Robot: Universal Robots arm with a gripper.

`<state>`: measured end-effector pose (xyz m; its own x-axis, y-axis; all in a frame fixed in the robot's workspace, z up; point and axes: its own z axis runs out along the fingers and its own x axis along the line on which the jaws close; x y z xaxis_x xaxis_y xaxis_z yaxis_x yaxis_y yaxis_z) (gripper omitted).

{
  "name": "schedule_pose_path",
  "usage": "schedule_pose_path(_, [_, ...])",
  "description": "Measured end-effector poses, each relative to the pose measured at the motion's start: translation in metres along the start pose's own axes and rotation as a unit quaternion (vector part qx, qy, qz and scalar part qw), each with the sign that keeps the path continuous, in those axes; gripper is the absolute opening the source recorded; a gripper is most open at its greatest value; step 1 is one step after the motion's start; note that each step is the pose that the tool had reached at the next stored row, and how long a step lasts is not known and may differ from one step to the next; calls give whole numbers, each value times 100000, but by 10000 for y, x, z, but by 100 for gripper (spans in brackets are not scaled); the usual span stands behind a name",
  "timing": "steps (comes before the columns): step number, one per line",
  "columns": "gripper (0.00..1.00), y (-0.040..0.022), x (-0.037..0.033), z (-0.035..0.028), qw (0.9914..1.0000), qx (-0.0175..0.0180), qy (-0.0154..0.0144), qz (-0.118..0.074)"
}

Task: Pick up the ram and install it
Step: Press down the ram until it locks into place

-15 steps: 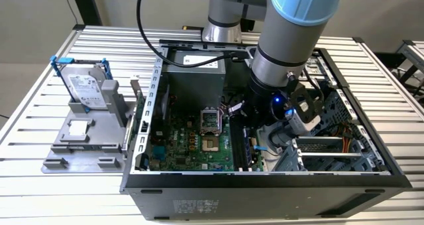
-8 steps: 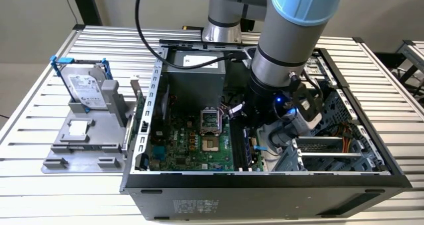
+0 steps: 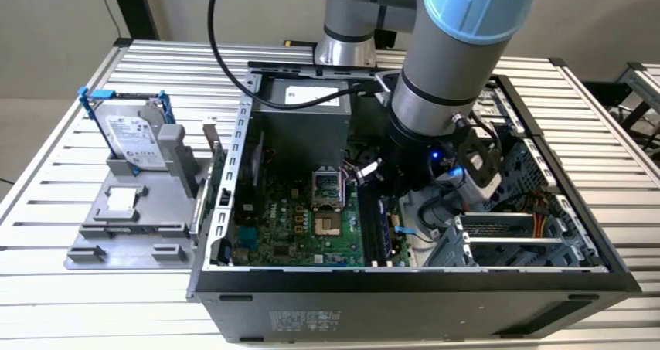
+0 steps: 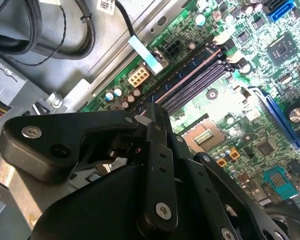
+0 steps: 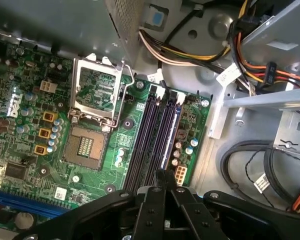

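Note:
The ram [image 5: 171, 131] is a thin dark stick with a bluish edge. It stands on edge in the outermost memory slot of the green motherboard [image 5: 20, 90], next to the board's edge, and appears in the second wrist view too [image 4: 187, 75]. My gripper [image 5: 165, 176] is down inside the open computer case [image 3: 413, 276], with its black fingers closed together at the near end of the ram. In the second wrist view the gripper [image 4: 149, 117] tip sits right over that end; I cannot tell whether it touches. In the exterior view the gripper [image 3: 395, 203] hangs low over the slots.
Empty black memory slots [image 5: 147, 135] lie beside the ram, then the open processor socket [image 5: 87, 145]. Cable bundles [image 5: 250, 55] and a metal drive cage [image 3: 511, 238] crowd the other side. A silver hard drive with a blue bracket [image 3: 139, 137] stands on a grey fixture [image 3: 124, 226] outside the case.

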<state>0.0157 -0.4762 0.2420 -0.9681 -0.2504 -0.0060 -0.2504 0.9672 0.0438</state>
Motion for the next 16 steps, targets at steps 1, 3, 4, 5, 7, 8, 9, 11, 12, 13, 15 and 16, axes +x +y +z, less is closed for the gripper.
schedule_pose_path(1, [0, 0, 0, 0, 100000, -2, 13, -290])
schedule_pose_path(3, [0, 0, 0, 0, 99994, -2, 50, -1054])
schedule_pose_path(4, [0, 0, 0, 0, 99988, -5, 71, -1556])
schedule_pose_path(5, [0, 0, 0, -1, 99976, -7, 102, -2175])
schedule_pose_path(7, [0, -1, 0, -1, 99925, -16, 176, -3866])
schedule_pose_path(8, [0, 0, 0, -1, 99884, -24, 215, -4820])
schedule_pose_path(9, [0, 0, 0, 0, 99836, -31, 252, -5712])
schedule_pose_path(11, [0, 0, 0, 0, 99713, -42, 334, -7561])
schedule_pose_path(12, [0, 0, 0, 0, 99641, -46, 373, -8453])
schedule_pose_path(13, [0, 0, 0, 0, 99569, -50, 408, -9264])
schedule_pose_path(15, [0, 0, 0, 0, 99428, -60, 469, -10667])
schedule_pose_path(16, [0, 0, 0, 0, 99362, -65, 495, -11271])
